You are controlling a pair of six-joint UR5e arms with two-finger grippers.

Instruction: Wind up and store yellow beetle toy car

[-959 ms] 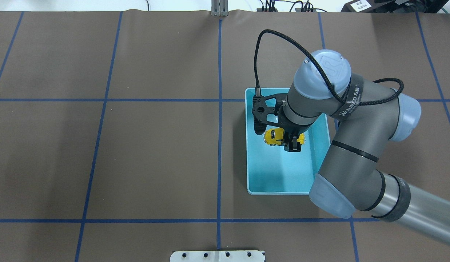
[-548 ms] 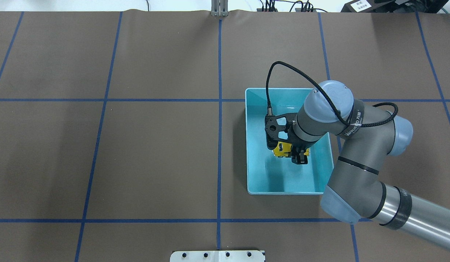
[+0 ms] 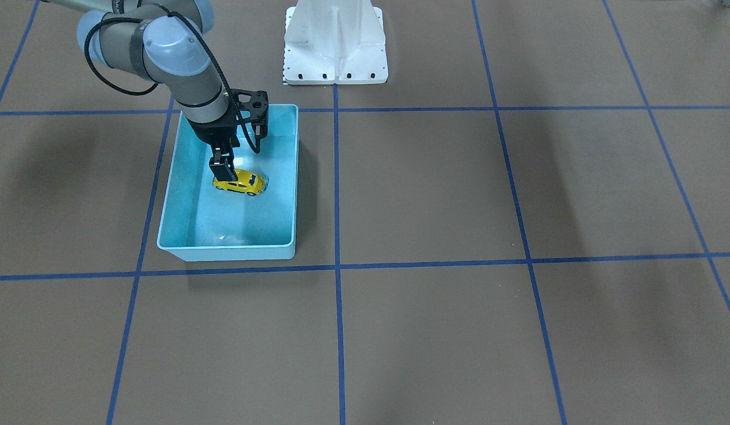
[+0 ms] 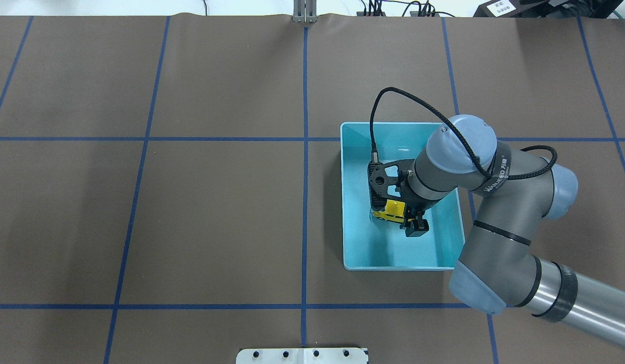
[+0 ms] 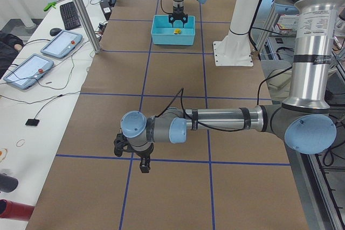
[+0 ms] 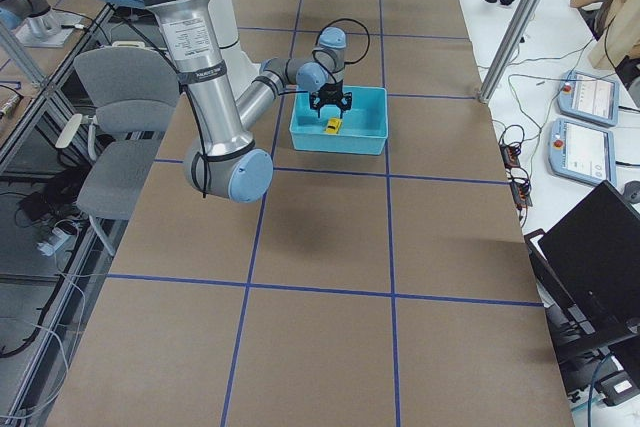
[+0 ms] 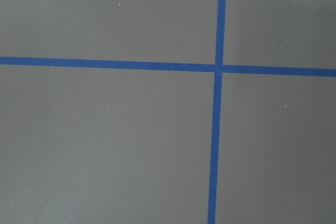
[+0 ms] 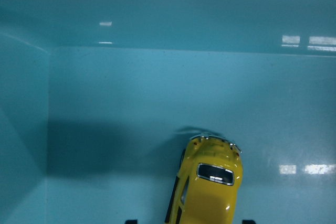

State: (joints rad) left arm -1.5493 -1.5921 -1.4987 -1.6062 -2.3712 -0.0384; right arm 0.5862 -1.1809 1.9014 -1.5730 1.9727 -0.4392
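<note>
The yellow beetle toy car point(image 3: 245, 183) point(image 4: 389, 209) point(image 8: 210, 192) sits low inside the light blue bin point(image 3: 223, 252) point(image 4: 348, 202) point(image 8: 157, 14), at or just above its floor and slightly tilted. My right gripper point(image 3: 226, 171) point(image 4: 412, 222) reaches straight down into the bin and is opening to let go of the car near its rear. Only the tips of the fingers show at the bottom edge of the right wrist view. My left gripper point(image 5: 141, 160) hovers over bare table far from the bin; whether it is open or shut I cannot tell.
The bin lies beside a blue tape line point(image 4: 305, 202) of the grid on the brown table cover. The white robot base plate point(image 3: 335, 47) stands at the table's robot side. Tablets point(image 5: 32, 68) and cables lie on a side bench.
My right arm has carried the car towards the robot side of the bin and lowered it deeper, closer to the bin floor.
</note>
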